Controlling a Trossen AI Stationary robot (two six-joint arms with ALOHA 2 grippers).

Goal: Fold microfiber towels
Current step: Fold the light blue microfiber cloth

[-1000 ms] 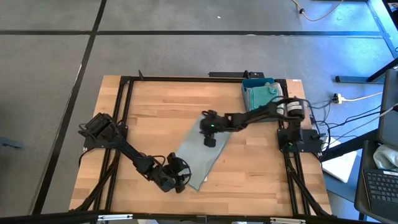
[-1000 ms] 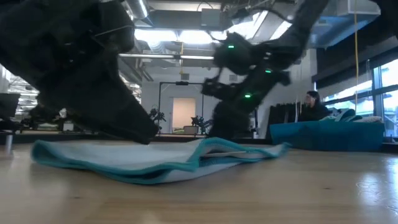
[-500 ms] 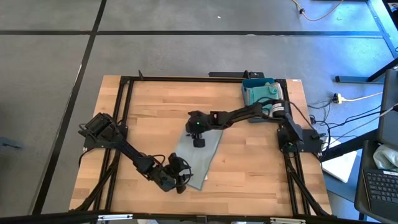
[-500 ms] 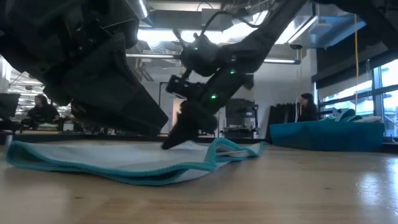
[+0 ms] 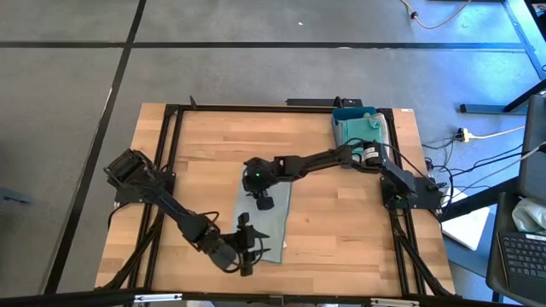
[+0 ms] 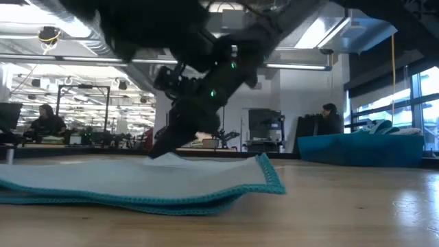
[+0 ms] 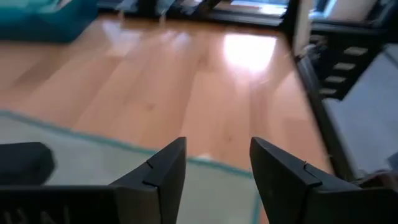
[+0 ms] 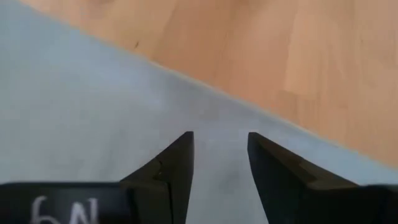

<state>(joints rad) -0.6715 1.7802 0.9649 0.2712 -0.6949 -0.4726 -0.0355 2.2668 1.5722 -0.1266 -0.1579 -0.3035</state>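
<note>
Handwritten "6N" on the right hand (image 8: 219,163), white marker

Right gripper (image 5: 264,202) swept left across the table over the last second, from about mid-table to left of centre, its arm stretching out further from its base. It carried the far edge of the grey towel (image 5: 263,223) along, so the cloth went from a wide slanted sheet to a narrower, more upright folded strip. In the low view the raised teal-edged fold flattened out and the hem (image 6: 269,180) ended up lying on the lower layer. Left gripper (image 5: 245,260) shifted slightly toward the table's near edge, at the towel's near-left corner.
</note>
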